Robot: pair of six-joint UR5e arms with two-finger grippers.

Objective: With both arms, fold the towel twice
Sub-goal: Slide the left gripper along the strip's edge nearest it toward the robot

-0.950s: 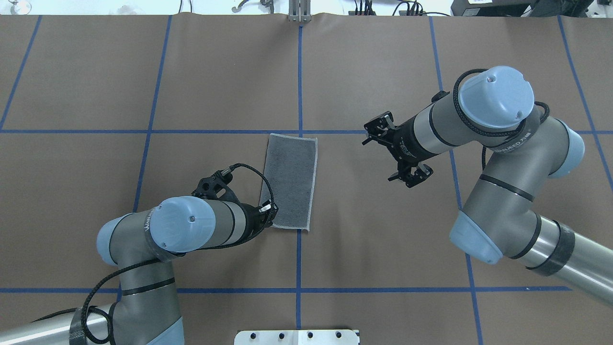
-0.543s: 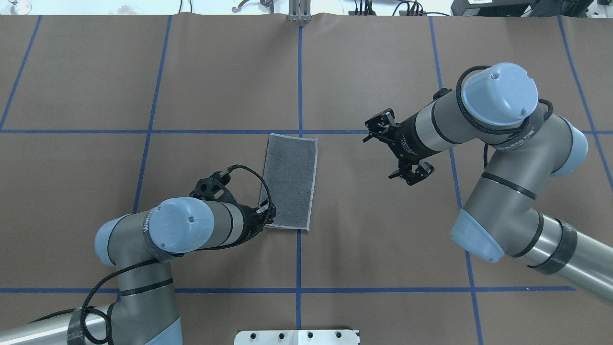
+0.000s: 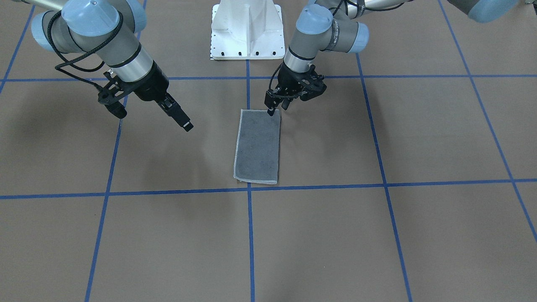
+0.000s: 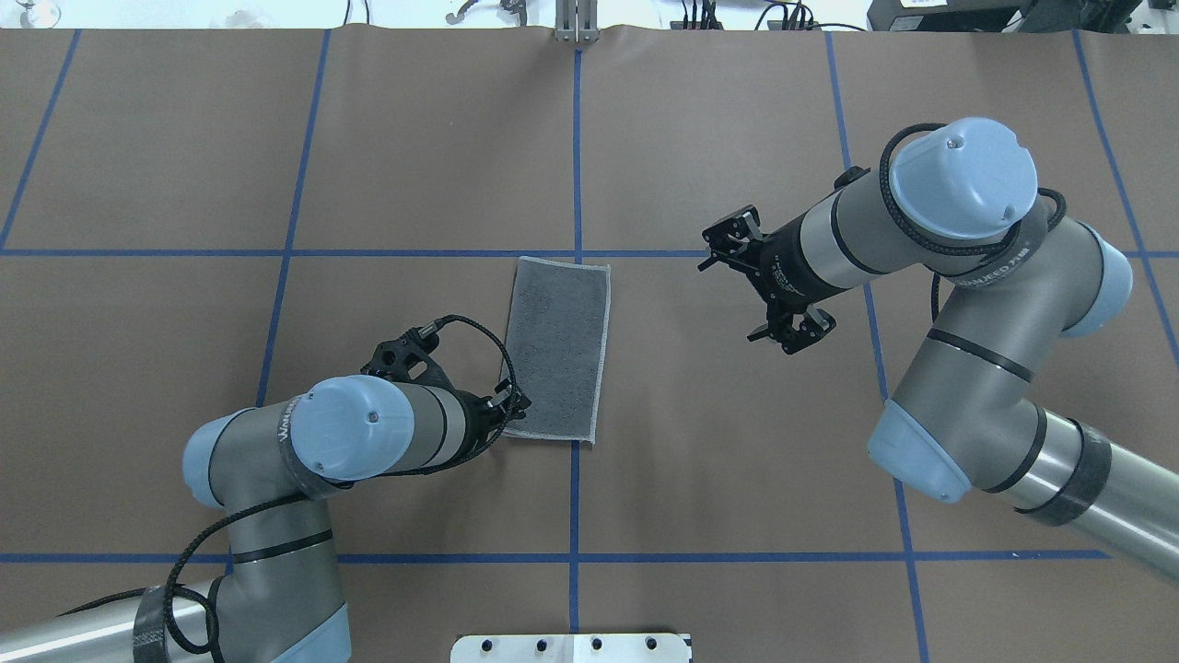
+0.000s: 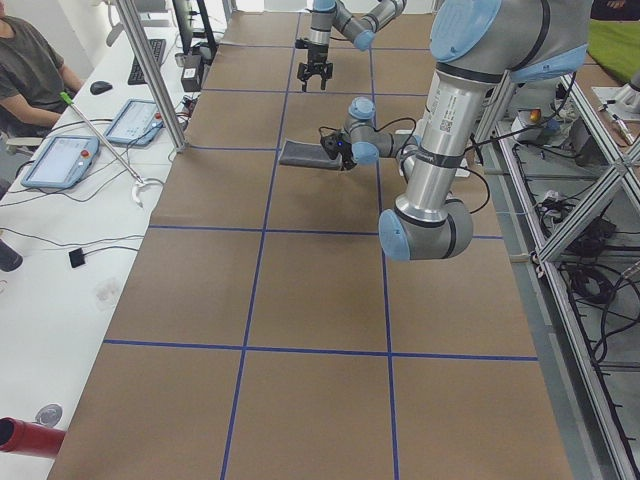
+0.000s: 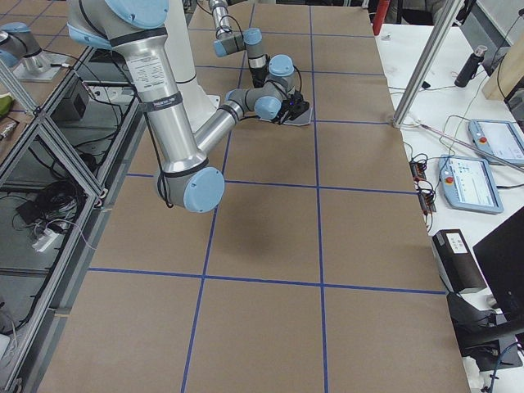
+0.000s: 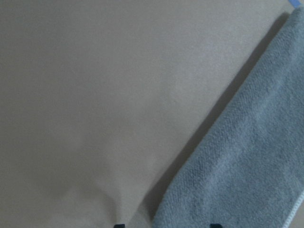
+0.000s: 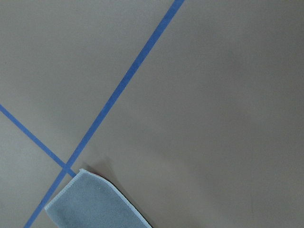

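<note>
The towel (image 4: pixel 557 341) lies flat at the table's middle as a narrow rectangle, grey face up, with no pink showing. It also shows in the front view (image 3: pixel 258 147). My left gripper (image 4: pixel 513 405) is low at the towel's near left corner, which is the upper right corner in the front view (image 3: pixel 272 110). In the left wrist view its two tips stand apart at the bottom edge with the towel's corner (image 7: pixel 247 166) between them. My right gripper (image 4: pixel 723 249) hangs above bare table to the towel's right, looks open and holds nothing. The right wrist view shows only the towel's far end, with both corners.
Brown table cover (image 4: pixel 276 138) with a grid of blue tape lines. The white pedestal base (image 3: pixel 245 29) stands at the robot's edge. In the left side view an operator (image 5: pixel 30 60) sits by tablets beyond the table's far side.
My left arm has stayed about in place at the towel's near left corner; its gripper has opened and is now closing. My right arm has shifted a little up and right. The towel has not moved.
</note>
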